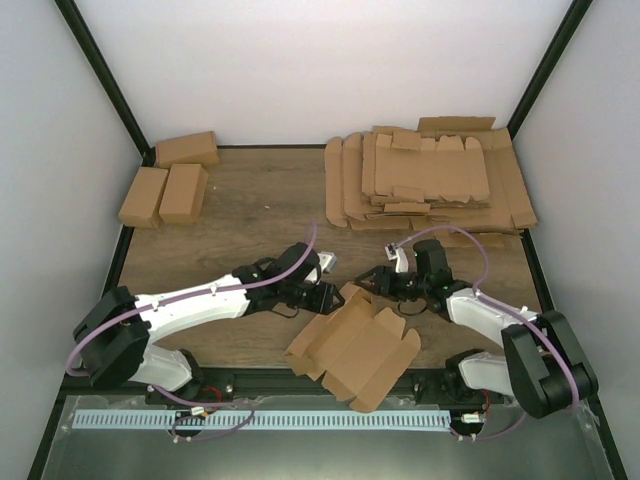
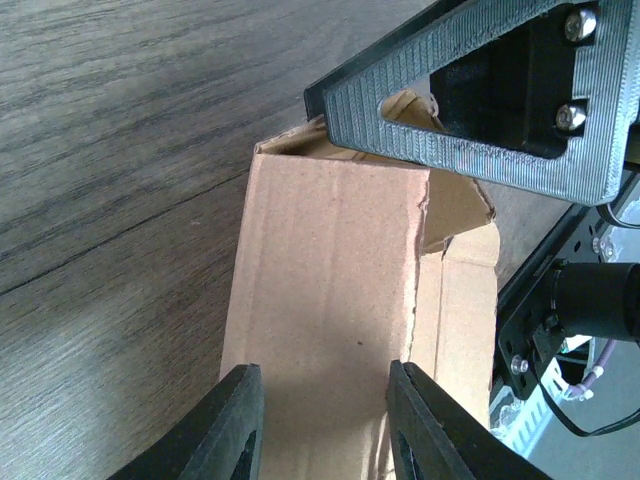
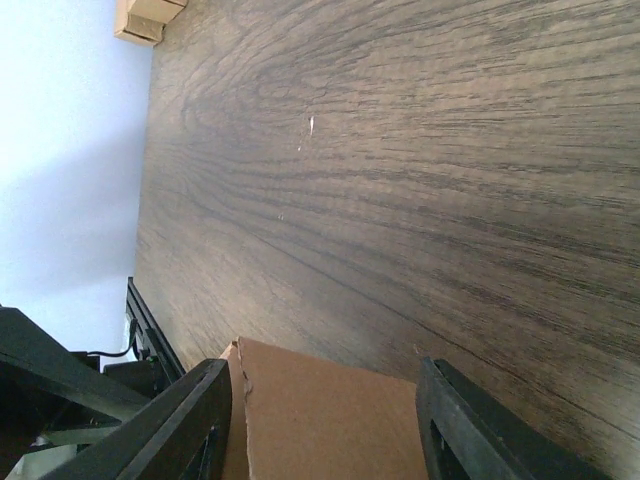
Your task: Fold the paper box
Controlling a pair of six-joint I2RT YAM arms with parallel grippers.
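Observation:
The paper box [image 1: 352, 348] is a brown die-cut sheet, partly folded, lying near the front edge between the arms with flaps raised. My left gripper [image 1: 330, 296] is at its far left corner and my right gripper [image 1: 373, 284] at its far edge. In the left wrist view the left gripper [image 2: 325, 425] is open, its fingers [image 2: 235, 430] straddling a raised cardboard panel [image 2: 330, 270]. The right gripper's finger [image 2: 480, 100] crosses the panel's far end. In the right wrist view the right gripper [image 3: 320, 425] is open, with a cardboard panel [image 3: 330, 400] between its fingers [image 3: 190, 430].
A big stack of flat cardboard blanks [image 1: 430, 180] lies at the back right. Three folded cartons [image 1: 165, 185] sit at the back left; one corner shows in the right wrist view [image 3: 145, 15]. Wood tabletop [image 1: 260, 210] lies between them. Black frame rails edge the table.

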